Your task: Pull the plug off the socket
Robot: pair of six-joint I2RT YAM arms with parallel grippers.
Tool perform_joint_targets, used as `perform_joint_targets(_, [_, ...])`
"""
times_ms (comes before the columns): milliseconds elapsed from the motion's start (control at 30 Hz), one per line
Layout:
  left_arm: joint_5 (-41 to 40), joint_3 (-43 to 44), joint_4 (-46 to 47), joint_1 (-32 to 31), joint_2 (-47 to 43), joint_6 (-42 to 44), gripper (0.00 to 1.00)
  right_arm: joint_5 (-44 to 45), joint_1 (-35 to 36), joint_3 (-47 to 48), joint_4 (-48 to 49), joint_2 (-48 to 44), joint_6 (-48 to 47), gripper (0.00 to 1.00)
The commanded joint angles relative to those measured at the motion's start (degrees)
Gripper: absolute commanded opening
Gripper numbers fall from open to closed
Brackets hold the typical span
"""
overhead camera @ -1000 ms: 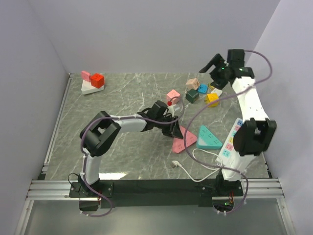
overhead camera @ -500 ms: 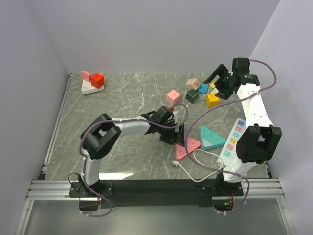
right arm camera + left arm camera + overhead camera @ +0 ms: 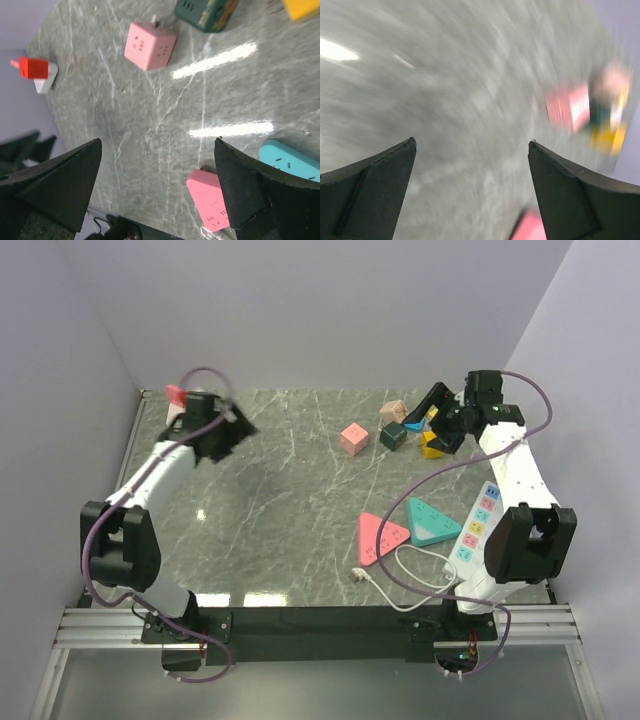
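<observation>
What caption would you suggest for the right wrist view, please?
Open right gripper above the marble table, with a pink cube socket ahead.

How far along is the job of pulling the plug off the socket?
Nothing looks done: the red plug sits on the white socket in the back-left corner. Nothing is in hand; the left claw, near that corner, and the right claw, above the coloured cubes, are both open and empty. Left: grip the plug and pull it off.

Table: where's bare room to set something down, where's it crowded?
Bare marble: centre-left, bordered by left gripper, pink cube and pink triangle socket. Crowded: back-right cube cluster by the right gripper; front right around teal triangle socket, power strip, white cable.
</observation>
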Motion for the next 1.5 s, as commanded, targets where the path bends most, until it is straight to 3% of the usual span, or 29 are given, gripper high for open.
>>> perform_joint_targets(0, [-1.7,-2.3,2.4,7.1,-0.4,-7.7,0.99,-3.5,2.5,-2.3,5.0,-3.5,0.1,1.00])
perform_joint_targets(167, [-8.1,-7.3,13.9,12.1,1.2,-20.8,0.99,-3.4,6.3,-4.1,6.5,-3.5,0.2,1.00])
perform_joint_targets(333, [-16.5,-4.6,11.8,13.1,7.7,-32.7,0.99,-3.2,8.1,-5.2,6.6,-2.7,-0.6,1.00])
perform_joint_targets(467, [-17.7,-7.9,19.6,13.8,10.0,-41.6,0.98,-3.5,8.1,-6.0,6.2,-2.3,-1.8,1.00])
perform_joint_targets(700, [-28.7,-5.4,19.4,13.8,16.0,-51.8,0.97,-4.2,8.1,-7.4,6.2,-0.9,-2.7,1.00])
perform_joint_targets(900, [-32.5,-2.4,17.7,15.5,21.8,-59.6,0.96,-4.7,8.1,-6.3,5.3,1.2,-3.4,1.00])
perform_joint_targets(1000, [-34.2,-0.4,17.7,15.6,26.1,-61.1,0.96,-4.6,8.1,-5.4,4.3,1.9,-4.0,1.00])
perform_joint_targets(1267, [-34.1,15.7,10.5,17.0,37.8,-60.6,0.96,-4.7,8.0,-4.1,2.8,3.9,-4.8,1.00])
perform_joint_targets(1467, [-34.2,26.7,2.8,18.4,44.4,-57.9,0.89,-4.8,8.0,-3.0,2.1,5.6,-4.9,0.99])
